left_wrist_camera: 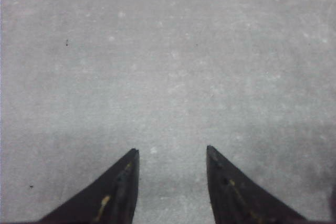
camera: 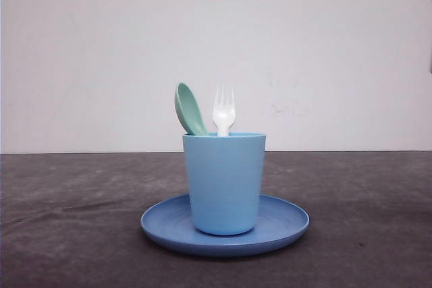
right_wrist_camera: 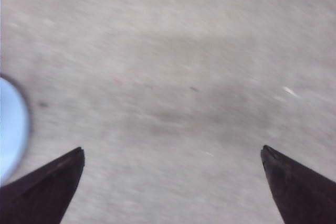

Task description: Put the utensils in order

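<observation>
Front view: 1 fork (camera: 223, 112) & 1 spoon (camera: 190, 108) upright in 1 cup (camera: 224, 183) on 1 plate (camera: 287, 221), spoon at fork's 9 o'clock. Left gripper (left_wrist_camera: 172, 153) shut over bare table (left_wrist_camera: 168, 66); right gripper (right_wrist_camera: 173, 153) shut, both empty.

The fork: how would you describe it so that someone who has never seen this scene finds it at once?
In the front view, find the round blue plate on the dark table; a light blue cup stands on it. Two utensils stick up out of the cup. The fork is the white one with four tines, upright, to the right of the mint-green spoon, which leans left.
</observation>
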`<state>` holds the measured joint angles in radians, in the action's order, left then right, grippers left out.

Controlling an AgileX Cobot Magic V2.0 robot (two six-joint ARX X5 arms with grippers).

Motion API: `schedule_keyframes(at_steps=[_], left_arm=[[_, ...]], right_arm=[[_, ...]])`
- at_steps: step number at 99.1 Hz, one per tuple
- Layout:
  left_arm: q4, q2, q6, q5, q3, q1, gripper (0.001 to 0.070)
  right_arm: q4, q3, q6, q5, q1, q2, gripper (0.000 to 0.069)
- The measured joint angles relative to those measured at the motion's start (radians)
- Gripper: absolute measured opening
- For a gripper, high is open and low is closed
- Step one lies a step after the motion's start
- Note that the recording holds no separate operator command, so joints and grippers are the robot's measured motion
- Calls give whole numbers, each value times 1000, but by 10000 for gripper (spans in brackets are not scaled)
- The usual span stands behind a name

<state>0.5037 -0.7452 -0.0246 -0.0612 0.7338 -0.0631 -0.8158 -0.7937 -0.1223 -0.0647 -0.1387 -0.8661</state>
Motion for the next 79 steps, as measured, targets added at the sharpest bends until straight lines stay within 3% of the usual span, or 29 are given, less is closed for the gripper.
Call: schedule_keyframes(at_steps=[40, 44, 51, 60, 68, 79], left_arm=[[5, 0, 6, 3, 0, 0, 224], [5, 0, 6, 3, 0, 0, 193], [7, 0, 6, 3, 0, 0, 77], [10, 0, 6, 3, 0, 0, 27], [16, 0, 6, 3, 0, 0, 16], [31, 0, 6, 3, 0, 0, 14]], right_arm=[[5, 0, 44, -6, 2, 0, 668], [5, 0, 44, -6, 2, 0, 597], [5, 0, 45, -6, 2, 0, 371], [11, 0, 47, -6, 2, 0, 128], [18, 0, 48, -6, 2, 0, 48], [3, 0, 48, -7, 2, 0, 20]])
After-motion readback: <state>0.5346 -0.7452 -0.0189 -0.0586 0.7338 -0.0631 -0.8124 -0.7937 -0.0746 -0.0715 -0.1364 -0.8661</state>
